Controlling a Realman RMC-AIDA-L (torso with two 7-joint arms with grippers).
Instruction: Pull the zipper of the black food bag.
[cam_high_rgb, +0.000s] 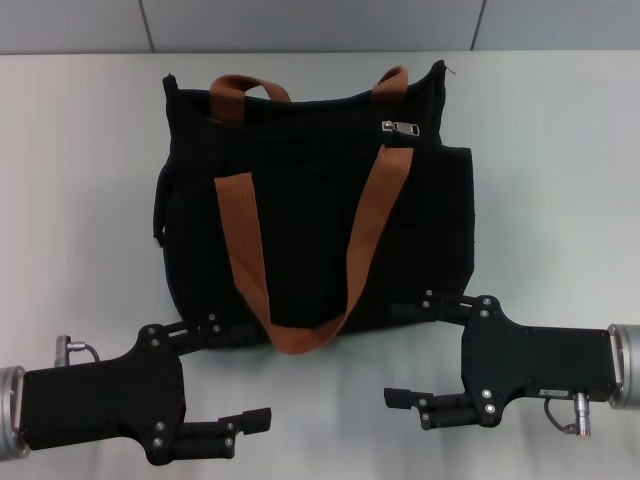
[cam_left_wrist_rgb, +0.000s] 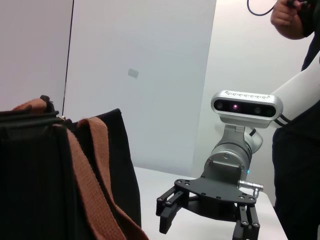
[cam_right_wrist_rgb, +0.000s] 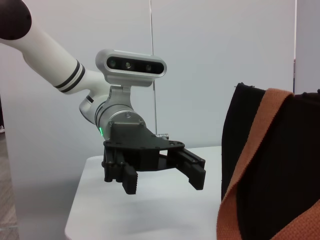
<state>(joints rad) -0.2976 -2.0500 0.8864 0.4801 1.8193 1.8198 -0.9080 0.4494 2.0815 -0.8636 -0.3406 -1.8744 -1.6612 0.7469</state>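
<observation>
The black food bag (cam_high_rgb: 300, 210) lies on the white table, with one rust-orange strap loop draped over its front. The silver zipper pull (cam_high_rgb: 400, 128) sits on the upper edge, toward the bag's right end. My left gripper (cam_high_rgb: 255, 375) is open and empty at the bag's near left corner, its upper finger close to the bag's bottom edge. My right gripper (cam_high_rgb: 392, 352) is open and empty at the near right corner. The left wrist view shows the bag (cam_left_wrist_rgb: 30, 175) and the right gripper (cam_left_wrist_rgb: 200, 220). The right wrist view shows the bag (cam_right_wrist_rgb: 295, 165) and the left gripper (cam_right_wrist_rgb: 162, 182).
The white table (cam_high_rgb: 560, 180) extends on both sides of the bag and behind it to a grey wall. A person in dark clothes (cam_left_wrist_rgb: 300, 150) stands beyond the right arm in the left wrist view.
</observation>
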